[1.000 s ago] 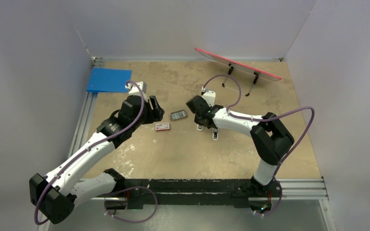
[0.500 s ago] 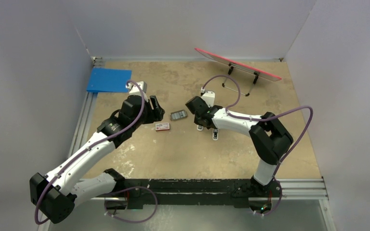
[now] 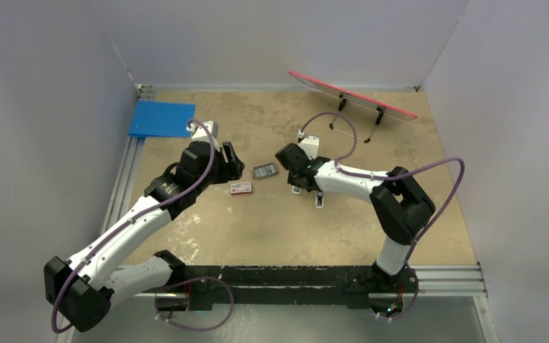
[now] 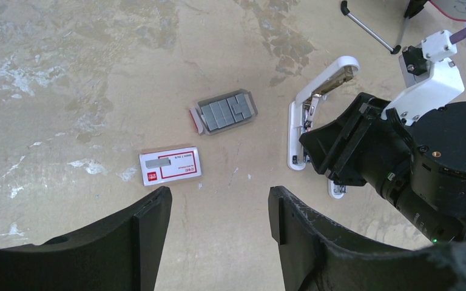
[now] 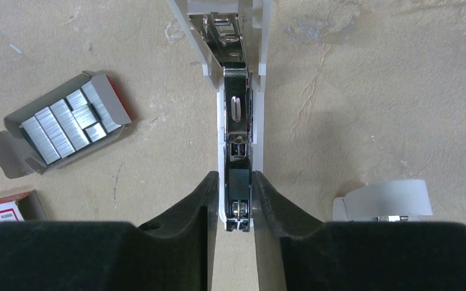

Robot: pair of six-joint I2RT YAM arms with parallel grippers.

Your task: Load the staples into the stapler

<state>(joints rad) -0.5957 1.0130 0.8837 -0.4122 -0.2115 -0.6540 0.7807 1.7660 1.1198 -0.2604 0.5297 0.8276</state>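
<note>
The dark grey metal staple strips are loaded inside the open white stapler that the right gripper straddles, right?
No. The right wrist view shows the dark grey metal staple strips lying in an opened cardboard tray beside the open white stapler, which the right gripper straddles.

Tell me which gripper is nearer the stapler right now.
Right. The right gripper sits at the stapler, its fingers flanking one end. The left gripper hovers open apart from it, beyond the red-and-white box.

The stapler (image 5: 238, 121) has a glossy white plastic shell and a bright polished metal channel. The staples (image 5: 67, 124) are brushed grey metal in a matt card tray (image 5: 110, 102). The table (image 5: 370, 91) is rough, mottled and matt
</note>
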